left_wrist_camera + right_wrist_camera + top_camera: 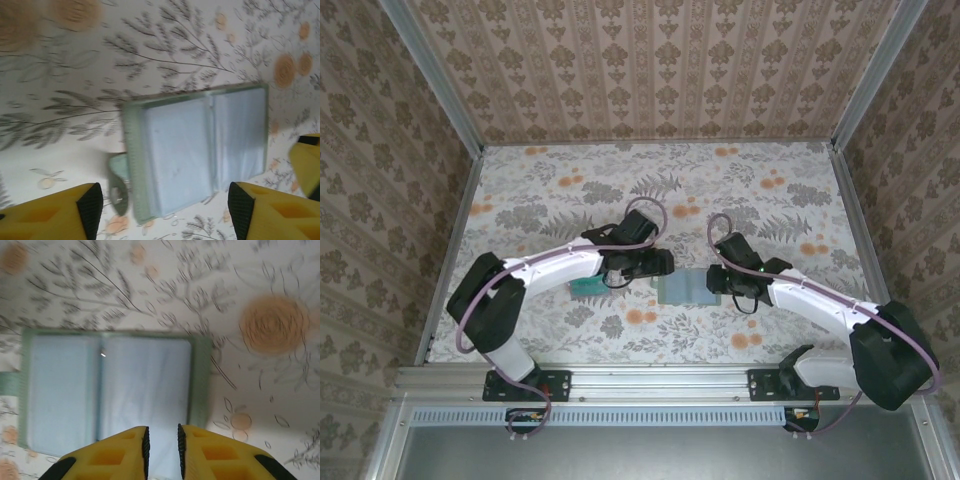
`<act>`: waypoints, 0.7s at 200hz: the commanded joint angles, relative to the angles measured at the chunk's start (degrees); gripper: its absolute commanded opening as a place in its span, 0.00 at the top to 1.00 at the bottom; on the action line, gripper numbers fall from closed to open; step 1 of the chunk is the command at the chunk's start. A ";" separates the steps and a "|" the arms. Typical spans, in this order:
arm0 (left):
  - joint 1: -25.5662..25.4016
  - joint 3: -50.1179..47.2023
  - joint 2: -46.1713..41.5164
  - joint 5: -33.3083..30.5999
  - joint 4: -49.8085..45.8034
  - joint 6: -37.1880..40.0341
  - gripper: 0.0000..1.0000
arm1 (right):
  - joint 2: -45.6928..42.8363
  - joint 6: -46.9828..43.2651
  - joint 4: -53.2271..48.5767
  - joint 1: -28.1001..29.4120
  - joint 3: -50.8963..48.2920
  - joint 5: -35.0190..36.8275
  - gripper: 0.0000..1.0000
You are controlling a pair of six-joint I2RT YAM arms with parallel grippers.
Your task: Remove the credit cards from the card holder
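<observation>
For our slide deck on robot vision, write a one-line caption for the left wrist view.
Left gripper, jaws spread wide, hovers over the open card holder lying on the floral table.

Left fingers (75, 215) wide apart; right fingers (120, 452) nearly together.

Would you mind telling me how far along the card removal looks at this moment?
Done: some teal cards already lie left of the open card holder. In hand: the left gripper hovers open over it; the right gripper, nearly closed, sits at its edge. Left: whether cards remain inside is unclear.
</observation>
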 commanded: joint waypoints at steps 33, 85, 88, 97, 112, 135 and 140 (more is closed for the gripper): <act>-1.99 5.17 5.75 5.16 -1.00 2.71 0.46 | 2.62 4.52 0.54 -0.72 -3.30 -0.78 0.76; -2.45 5.04 9.36 6.08 -1.01 1.72 0.50 | 4.44 5.08 2.95 -0.73 -4.15 -1.54 0.76; -2.45 5.05 9.52 6.06 -1.11 1.61 0.50 | 4.55 5.01 3.11 -0.72 -4.07 -1.59 0.76; -2.42 5.14 9.91 5.66 -1.62 1.43 0.50 | 4.84 4.98 3.10 -0.73 -3.89 -1.70 0.76; -2.38 5.23 10.50 5.37 -1.96 1.39 0.50 | 5.10 4.81 3.32 -0.73 -3.71 -1.87 0.76; -2.32 5.65 11.90 5.37 -2.74 1.19 0.50 | 5.32 4.72 3.25 -0.68 -3.54 -1.89 0.76; -2.38 5.74 12.04 5.37 -2.95 1.20 0.51 | 5.35 4.68 3.18 -0.73 -3.52 -1.89 0.76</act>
